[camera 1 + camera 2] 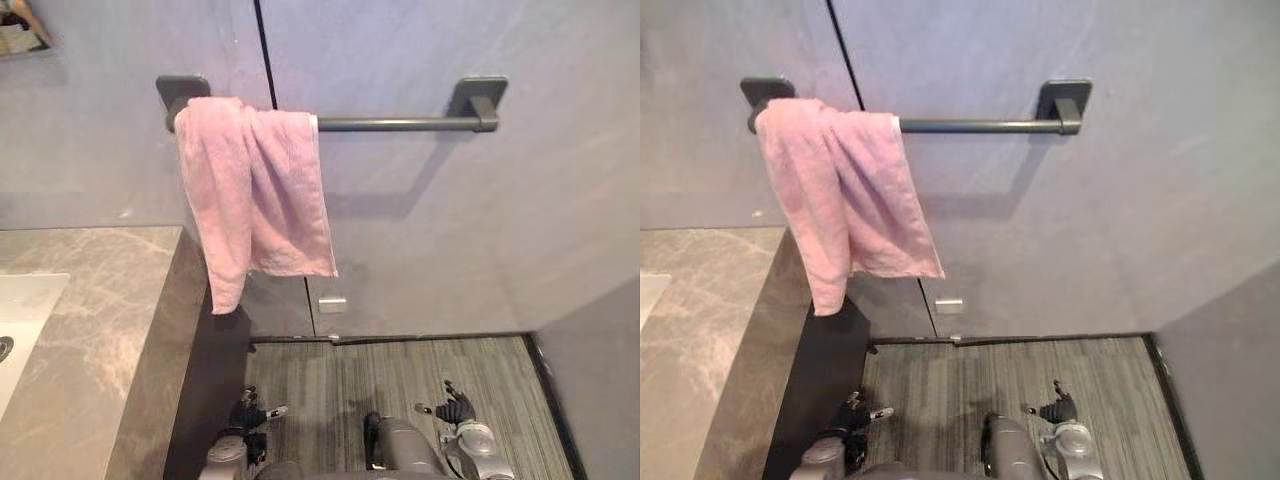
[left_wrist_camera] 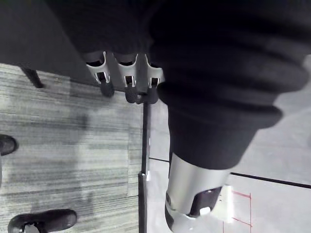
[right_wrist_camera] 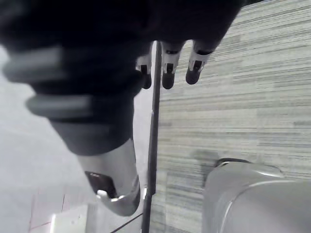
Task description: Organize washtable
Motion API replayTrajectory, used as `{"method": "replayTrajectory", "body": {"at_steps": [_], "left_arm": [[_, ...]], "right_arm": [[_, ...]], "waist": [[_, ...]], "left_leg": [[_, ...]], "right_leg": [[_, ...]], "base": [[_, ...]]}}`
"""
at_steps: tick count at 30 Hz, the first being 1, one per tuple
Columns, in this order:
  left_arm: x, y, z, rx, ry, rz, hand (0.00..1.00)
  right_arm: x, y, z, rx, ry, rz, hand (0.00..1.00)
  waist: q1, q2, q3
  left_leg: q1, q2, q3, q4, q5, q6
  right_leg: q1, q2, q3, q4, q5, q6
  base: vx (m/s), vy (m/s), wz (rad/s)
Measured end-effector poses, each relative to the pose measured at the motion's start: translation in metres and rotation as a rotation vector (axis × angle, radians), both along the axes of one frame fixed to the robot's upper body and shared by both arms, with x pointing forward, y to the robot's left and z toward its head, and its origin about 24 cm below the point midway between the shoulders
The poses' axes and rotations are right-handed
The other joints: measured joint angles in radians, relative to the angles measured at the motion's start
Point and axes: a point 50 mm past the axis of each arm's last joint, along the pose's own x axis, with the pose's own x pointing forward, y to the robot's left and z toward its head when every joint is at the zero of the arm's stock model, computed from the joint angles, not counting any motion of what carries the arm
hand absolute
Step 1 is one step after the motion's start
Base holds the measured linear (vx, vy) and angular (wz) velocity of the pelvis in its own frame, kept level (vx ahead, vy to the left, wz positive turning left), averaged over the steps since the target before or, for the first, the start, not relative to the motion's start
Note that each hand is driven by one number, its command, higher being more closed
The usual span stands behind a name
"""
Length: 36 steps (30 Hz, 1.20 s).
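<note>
Washtable countertop point(image 1: 100, 320) of grey veined stone takes up the lower left of the head views, with the corner of a white basin point(image 1: 25, 310) sunk into it at the far left edge. Its dark side panel point(image 1: 215, 380) drops to the floor. Behind it rises a grey panelled wall point(image 1: 450, 230), split by a thin dark seam. The floor point(image 1: 400, 385) in front is grey with fine stripes.

A pink towel point(image 1: 255, 190) hangs over the left end of a dark towel bar point(image 1: 400, 124) fixed to the wall. It is bunched and folded unevenly, with one narrow corner trailing lower than the rest, just beside the countertop's edge. The right part of the bar is bare. A small pale plate point(image 1: 332, 304) sits on the wall below the towel.

Both hands hang low over the floor, well apart from the towel and countertop. The left hand point(image 1: 247, 415) has its fingers point(image 2: 127, 80) loosely straight and side by side, holding nothing. The right hand point(image 1: 455, 408) is likewise relaxed, its fingers point(image 3: 167, 73) extended and empty.
</note>
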Motion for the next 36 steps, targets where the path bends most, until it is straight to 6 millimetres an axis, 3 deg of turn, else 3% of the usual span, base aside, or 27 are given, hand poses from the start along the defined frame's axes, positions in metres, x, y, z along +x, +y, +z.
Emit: {"method": "replayTrajectory", "body": {"at_steps": [2, 4, 5, 7, 9, 10, 11, 12, 18, 23, 31, 36], "left_arm": [[0.0, -0.007, -0.001, -0.03, -0.001, 0.029, 0.0], [0.003, -0.012, 0.0, -0.043, -0.015, 0.029, 0.0], [0.004, -0.013, 0.001, -0.045, -0.021, 0.029, 0.0], [0.006, -0.013, 0.002, -0.046, -0.029, 0.028, 0.0], [0.008, -0.013, 0.003, -0.043, -0.037, 0.026, 0.0], [0.007, -0.013, 0.003, -0.044, -0.036, 0.024, 0.0], [0.005, -0.013, 0.002, -0.042, -0.027, 0.018, 0.0], [0.007, -0.01, 0.002, -0.03, -0.021, 0.01, 0.0], [0.0, 0.005, -0.001, 0.009, 0.011, 0.011, 0.0], [-0.004, 0.009, -0.002, 0.016, 0.028, 0.013, 0.0], [-0.01, 0.019, -0.003, 0.042, 0.041, 0.023, 0.0], [0.008, 0.026, 0.021, 0.054, -0.135, 0.056, 0.0]], "right_arm": [[-0.008, 0.003, -0.003, 0.018, 0.017, -0.02, 0.0], [-0.01, 0.005, -0.004, 0.03, 0.014, -0.034, 0.0], [-0.01, 0.005, -0.003, 0.033, 0.009, -0.043, 0.0], [-0.008, 0.007, -0.002, 0.045, -0.009, -0.06, 0.0], [-0.01, 0.002, -0.001, 0.048, -0.014, -0.099, 0.0], [-0.01, 0.0, -0.001, 0.044, -0.013, -0.104, 0.0], [-0.012, -0.006, -0.002, 0.031, -0.004, -0.114, 0.0], [-0.013, -0.002, -0.005, 0.046, 0.013, -0.123, 0.0], [-0.026, 0.0, -0.014, 0.057, 0.079, -0.136, 0.0], [-0.028, -0.001, -0.015, 0.055, 0.094, -0.136, 0.0], [-0.036, -0.008, -0.018, 0.04, 0.131, -0.141, 0.0], [-0.031, -0.011, -0.015, 0.03, 0.108, -0.137, 0.0]], "waist": [[-0.006, 0.001, 0.002], [-0.001, -0.001, 0.003], [0.0, 0.0, 0.003], [0.0, 0.0, 0.004], [0.001, 0.01, 0.0], [0.0, 0.018, -0.004], [0.001, 0.044, -0.017], [0.001, 0.017, -0.011], [0.001, -0.002, -0.013], [0.0, -0.005, -0.014], [-0.002, -0.027, -0.021], [-0.002, -0.026, -0.021]], "left_leg": [[-0.083, 0.039, -0.003, 0.257, 0.051, -0.064], [-0.189, 0.103, 0.041, 0.502, 0.051, -0.053], [-0.2, 0.12, 0.057, 0.527, 0.047, -0.045], [-0.241, 0.159, 0.103, 0.495, 0.031, -0.02], [-0.265, 0.149, 0.112, 0.259, 0.045, -0.019], [-0.262, 0.141, 0.106, 0.177, 0.087, -0.023], [-0.255, 0.124, 0.077, 0.058, 0.166, -0.033], [-0.221, 0.088, 0.079, 0.001, 0.197, -0.026], [-0.139, 0.011, 0.091, -0.157, 0.255, 0.005], [-0.097, 0.006, 0.088, -0.26, 0.307, 0.005], [-0.072, -0.002, 0.063, -0.289, 0.318, 0.009], [-0.071, -0.02, 0.027, -0.312, 0.331, 0.014]], "right_leg": [[0.106, 0.005, -0.036, -0.081, -0.013, -0.021], [0.202, 0.006, -0.045, -0.149, -0.014, -0.026], [0.221, 0.005, -0.048, -0.163, -0.014, -0.027], [0.27, 0.001, -0.047, -0.2, -0.013, -0.027], [0.292, -0.019, -0.043, -0.216, -0.012, -0.016], [0.291, -0.019, -0.042, -0.217, -0.012, -0.007], [0.288, -0.011, -0.029, -0.227, -0.021, 0.025], [0.289, -0.039, -0.01, -0.25, -0.01, 0.047], [0.338, -0.087, -0.005, -0.337, 0.022, 0.079], [0.34, -0.077, -0.003, -0.356, 0.036, 0.073], [0.36, -0.077, -0.011, -0.371, 0.038, 0.073], [0.375, -0.089, -0.042, -0.388, 0.038, 0.073]], "base": [[0.35, -0.171, 0.37], [0.25, -0.082, 0.16], [0.24, -0.023, 0.03], [0.17, 0.049, -0.03], [0.12, 0.15, -0.05], [0.11, 0.194, -0.05], [0.11, 0.18, 0.0], [0.1, 0.169, 0.03], [0.04, 0.094, 0.03], [-0.01, -0.006, 0.0], [-0.01, -0.004, 0.04], [0.01, 0.012, 0.17]]}}
